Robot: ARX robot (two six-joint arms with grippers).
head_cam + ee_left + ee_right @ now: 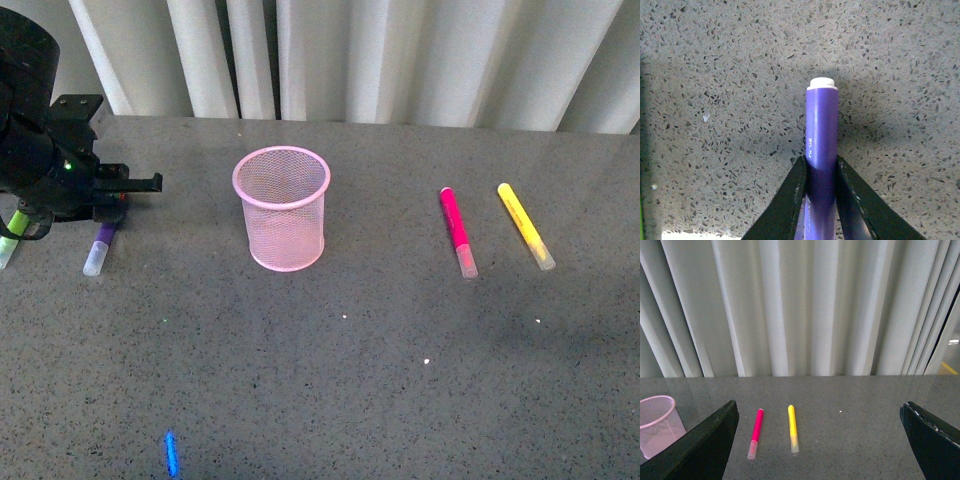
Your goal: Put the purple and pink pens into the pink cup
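Observation:
My left gripper (108, 212) is at the far left, low over the table, shut on the dark barrel of the purple pen (99, 250). The pen's clear cap points toward the front. In the left wrist view the two black fingers (790, 200) clamp the purple pen (821, 125) on both sides. The pink cup (282, 207) stands upright and empty in the middle, well right of that gripper. The pink pen (457, 230) lies flat right of the cup. My right gripper (820, 440) is open and empty above the table, facing the pink pen (756, 430) and the cup (657, 422); it is out of the front view.
A yellow marker (525, 225) lies right of the pink pen and also shows in the right wrist view (792, 426). A lime-green marker (12, 235) lies at the far left edge beside my left arm. White curtains (400, 55) hang behind the grey speckled table (380, 340).

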